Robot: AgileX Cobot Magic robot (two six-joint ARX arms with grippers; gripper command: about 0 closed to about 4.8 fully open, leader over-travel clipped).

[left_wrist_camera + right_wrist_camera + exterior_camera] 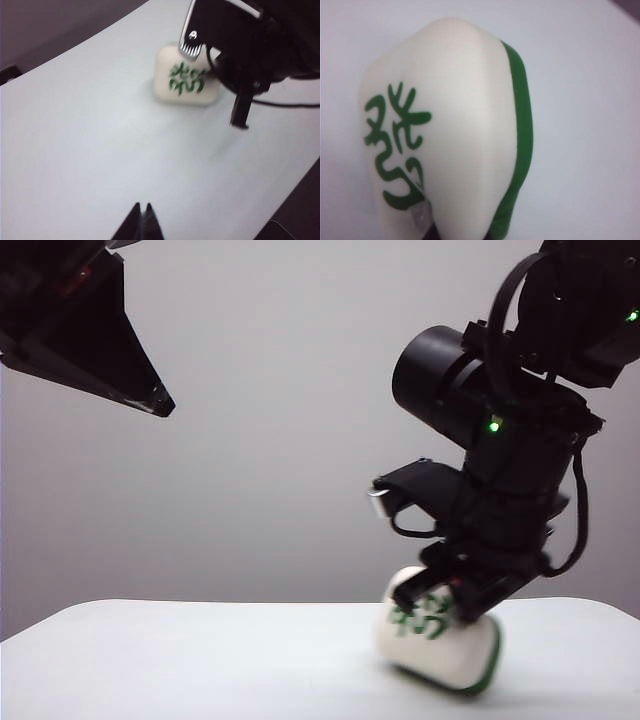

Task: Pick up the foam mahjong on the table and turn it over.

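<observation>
Foam mahjong [438,640], lower right, is looking soft and light, dimpling where right gripper [445,602] is pinching its edges; left gripper [142,220] is hanging upper left, closed and empty.

White foam mahjong [465,110] bears a green character and green back; table [200,660] white.

The right gripper [440,602] fingertips are pressing on the foam mahjong [440,640]; the left gripper [141,220] is cut off at the lower frame edge
</observation>
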